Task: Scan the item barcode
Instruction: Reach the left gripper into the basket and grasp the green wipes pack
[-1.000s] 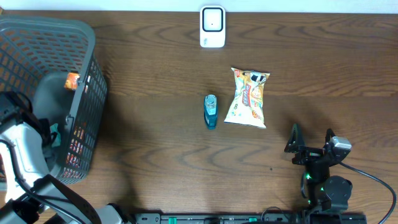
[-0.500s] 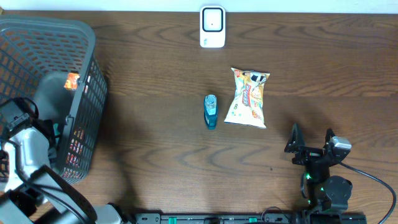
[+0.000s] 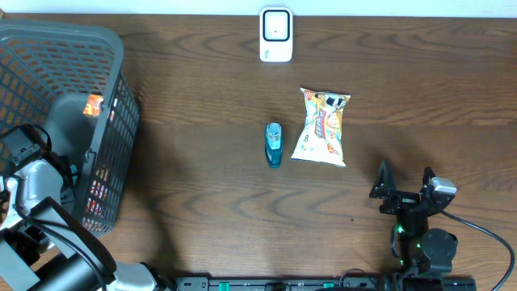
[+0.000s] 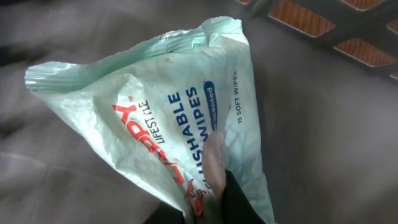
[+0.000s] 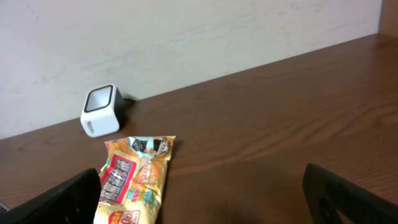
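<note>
Inside the dark grey plastic mesh basket point(image 3: 81, 36) at the left edge of the brown wooden counter point(image 3: 202, 210), the left end effector point(image 4: 216, 171) was clamped shut on the pale green crinkly plastic packet of flushable wipes point(image 4: 155, 106), pinching the film near one end. The hold looked shallow on slack film, so the lift probably called for a slow, straight rise clear of the basket wall. The packet's barcode, not visible here, would then need to face the white box-shaped scanner point(image 3: 275, 35). The right end effector point(image 5: 202, 196) sat wide open and empty.
</note>
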You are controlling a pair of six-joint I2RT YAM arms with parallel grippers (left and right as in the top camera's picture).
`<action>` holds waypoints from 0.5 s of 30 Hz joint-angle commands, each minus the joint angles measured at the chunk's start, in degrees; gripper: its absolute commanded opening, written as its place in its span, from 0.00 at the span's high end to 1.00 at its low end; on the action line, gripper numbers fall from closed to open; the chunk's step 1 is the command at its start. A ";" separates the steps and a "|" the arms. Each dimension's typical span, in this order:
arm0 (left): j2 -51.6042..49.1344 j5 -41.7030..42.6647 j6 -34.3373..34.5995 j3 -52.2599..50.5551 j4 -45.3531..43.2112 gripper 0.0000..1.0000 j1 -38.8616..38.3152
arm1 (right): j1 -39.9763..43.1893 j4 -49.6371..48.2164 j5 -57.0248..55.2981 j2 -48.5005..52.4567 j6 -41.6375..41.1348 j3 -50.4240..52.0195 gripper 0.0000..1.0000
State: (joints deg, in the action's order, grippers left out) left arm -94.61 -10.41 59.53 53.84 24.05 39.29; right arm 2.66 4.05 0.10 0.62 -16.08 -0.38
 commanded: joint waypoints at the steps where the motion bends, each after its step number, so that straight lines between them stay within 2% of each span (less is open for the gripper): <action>1: 1.55 5.07 -1.46 0.50 1.11 0.93 0.24 | -0.28 0.24 -0.61 -0.31 0.46 0.07 0.01; 8: 13.81 16.94 -1.66 3.67 1.09 0.93 0.24 | -0.28 0.24 -0.61 -0.31 0.46 0.07 0.01; 15: 32.98 17.49 -3.76 4.59 0.00 0.93 0.22 | -0.28 0.24 -0.61 -0.31 0.46 0.07 0.01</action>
State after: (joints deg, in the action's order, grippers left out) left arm -68.18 5.50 57.52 56.71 24.47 39.53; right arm 2.66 4.05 0.10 0.62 -16.08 -0.38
